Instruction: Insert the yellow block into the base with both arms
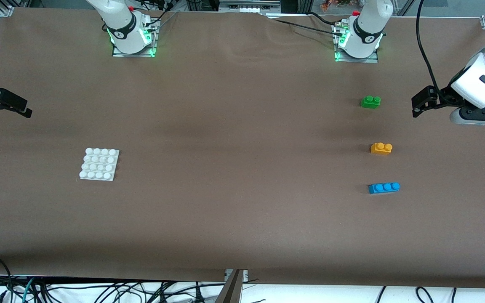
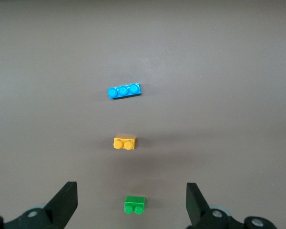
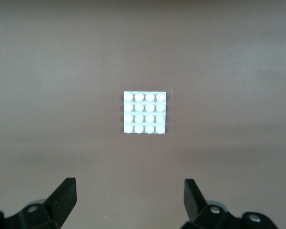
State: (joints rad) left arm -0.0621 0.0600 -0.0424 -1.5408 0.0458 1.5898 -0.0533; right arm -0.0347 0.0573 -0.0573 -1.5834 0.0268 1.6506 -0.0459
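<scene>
Presently the yellow block lies between the green brick and blue brick, at the left arm's end; left gripper nearer, spread, empty. Right gripper spread, empty, aimed at the base.

yellow block: orange-yellow | base: white | bricks: green, blue | table: brown
</scene>
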